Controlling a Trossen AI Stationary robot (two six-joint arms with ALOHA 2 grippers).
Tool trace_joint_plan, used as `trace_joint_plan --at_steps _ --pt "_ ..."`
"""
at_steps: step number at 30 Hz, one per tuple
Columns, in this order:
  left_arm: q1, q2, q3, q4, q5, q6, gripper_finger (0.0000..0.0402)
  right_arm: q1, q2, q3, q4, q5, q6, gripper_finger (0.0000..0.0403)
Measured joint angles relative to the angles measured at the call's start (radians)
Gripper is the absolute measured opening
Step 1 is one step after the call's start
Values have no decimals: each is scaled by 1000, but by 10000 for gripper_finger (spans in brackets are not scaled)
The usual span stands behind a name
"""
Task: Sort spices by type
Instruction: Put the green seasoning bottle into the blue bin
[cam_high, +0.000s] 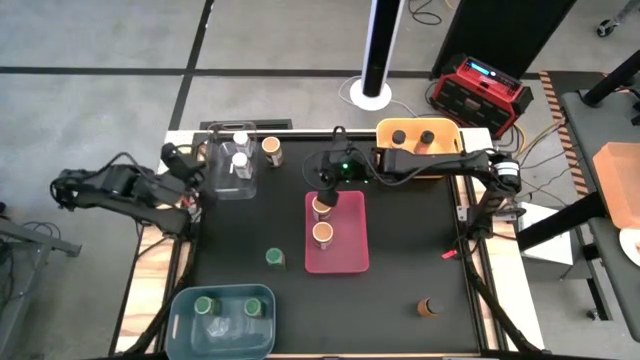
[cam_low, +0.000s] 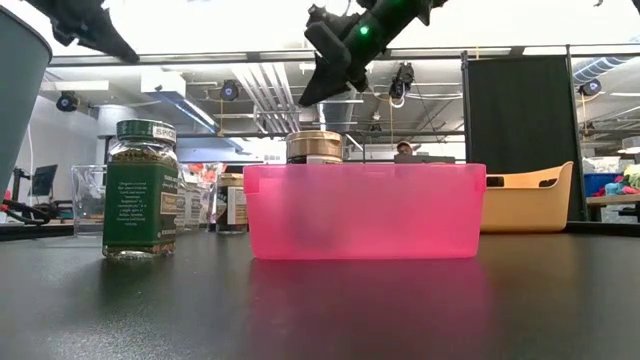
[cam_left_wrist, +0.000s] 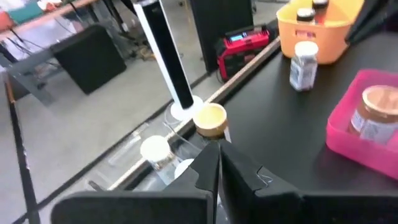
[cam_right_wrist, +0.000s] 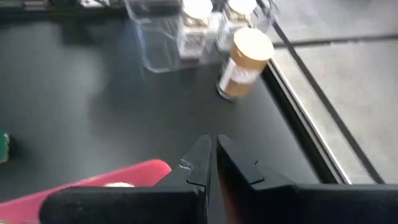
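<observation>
Judging by the high view, sorting is partly done: tan-lidded jars (cam_high: 322, 233) sit in the pink bin (cam_high: 352, 250), while three jars are left loose on the tabletop (cam_high: 420, 250), with both the right gripper (cam_high: 324, 181) and left gripper (cam_high: 196, 183) fingers pressed together, empty.

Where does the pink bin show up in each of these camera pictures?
High view: pink bin at table centre, two tan-lidded jars inside.
Low view: it fills the middle, one jar's lid showing above its rim.
Left wrist view: its corner at the right edge.
Right wrist view: only a rim at the bottom.
Shared landmark: the tan-lidded jar inside it.
</observation>
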Motion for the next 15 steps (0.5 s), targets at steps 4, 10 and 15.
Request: trace_joint_plan --at_steps 4,10,15 --pt "0 2 -42 13 8 -26 0 -27 0 0 -58 1 40 17" --pt "0 2 -55 41 32 -35 0 -70 -2 0 -204 3 89 17" --pt "0 2 -55 81 126 -40 0 -68 -31 24 -399 3 126 17"
